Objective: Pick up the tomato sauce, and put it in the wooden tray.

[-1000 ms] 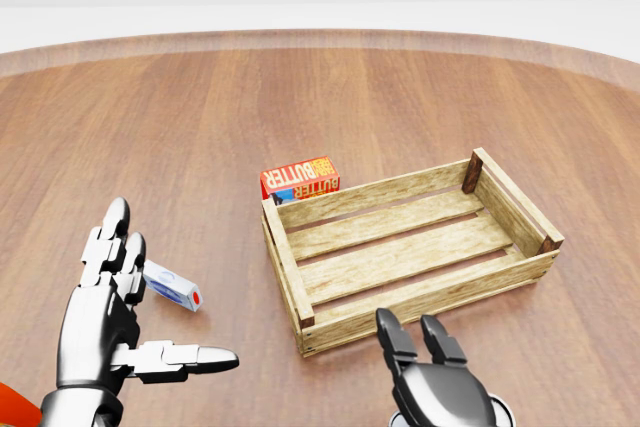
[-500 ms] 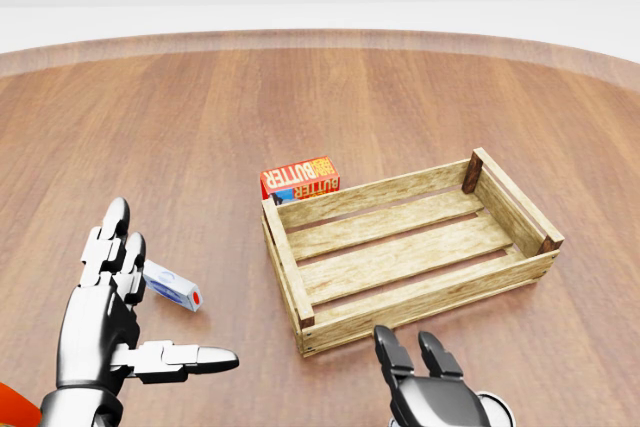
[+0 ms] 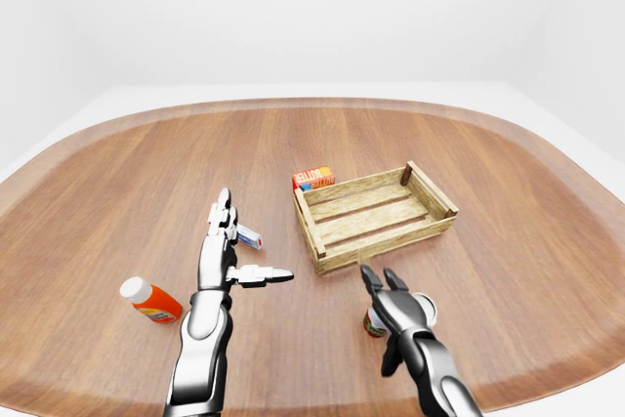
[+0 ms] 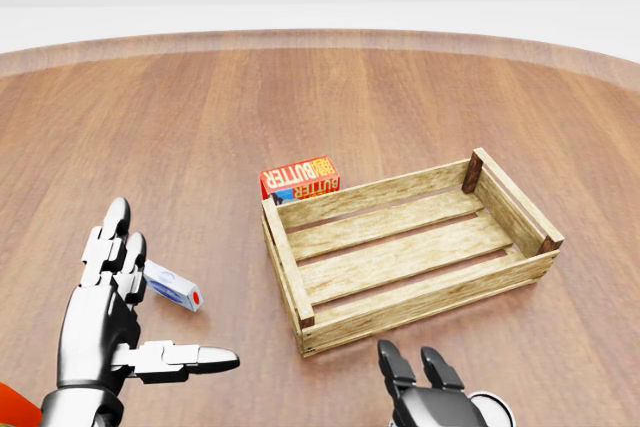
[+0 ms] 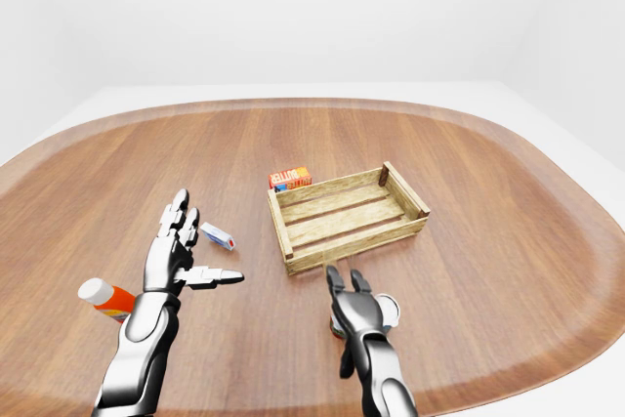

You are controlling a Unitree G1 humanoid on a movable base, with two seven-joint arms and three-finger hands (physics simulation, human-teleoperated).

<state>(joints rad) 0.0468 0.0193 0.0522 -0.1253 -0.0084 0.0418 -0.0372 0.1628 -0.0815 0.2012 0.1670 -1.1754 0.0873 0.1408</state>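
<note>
Wooden and oval, the surface (image 3: 117, 173) carries everything. Near its middle, a bit toward the right edge, lies the tray (image 4: 530, 272), a slatted crate with nothing inside. A butter box (image 4: 299, 177) stands just beside the tray's far left corner; I cannot tell if they touch.

The sauce (image 3: 373, 321), a small can with a pale lid, stands near the near edge of the surface, apart from the tray and outside it. The right hand (image 3: 395, 303) is directly over the can and hides most of it. Its dark fingers (image 4: 396, 359) point toward the tray and look spread, not wrapped around the can, so I read this hand as open. Whether the palm touches the lid I cannot tell.

The left hand (image 3: 217, 259) hangs above the surface, well to the left of the tray, fingers straight and thumb out to the side, holding nothing. A small white tube (image 4: 172, 286) lies just beyond this hand. An orange bottle (image 3: 150, 301) with a white cap lies on its side toward the near left edge.
</note>
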